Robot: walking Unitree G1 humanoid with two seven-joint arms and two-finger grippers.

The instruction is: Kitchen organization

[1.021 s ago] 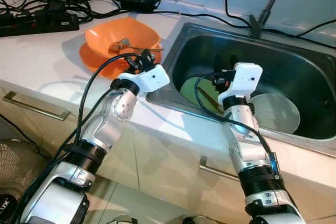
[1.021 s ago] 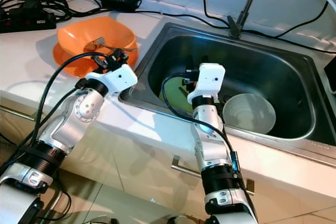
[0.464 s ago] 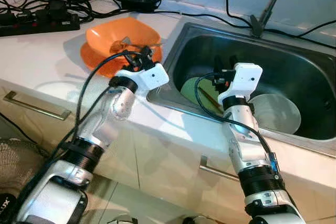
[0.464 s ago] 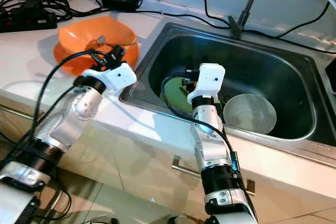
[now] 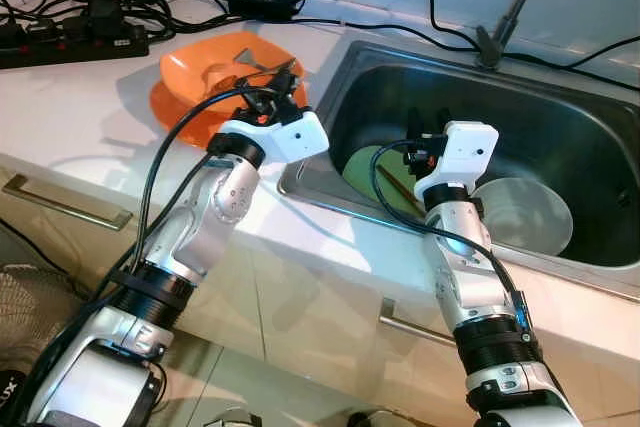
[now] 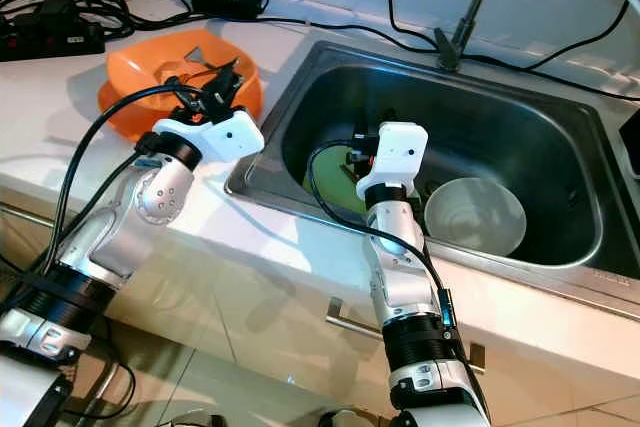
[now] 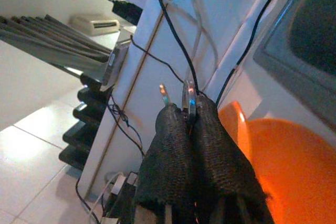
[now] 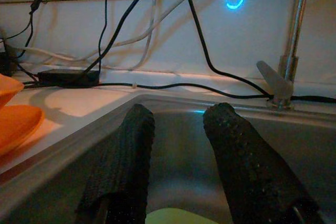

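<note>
Both arms are raised forward.
The left claw [image 7: 185, 109] is seen closed, with thin metal pieces pinched between its fingers [image 7: 215, 145]. The right claw [image 8: 176, 129] is held with fingers [image 8: 239, 150] spread apart, wrist bent upward.

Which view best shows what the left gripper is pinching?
The left wrist view: the left gripper is shut on thin metal cutlery, tips poking out. From the eye views, the cutlery is a small glint above the orange bowl.
</note>
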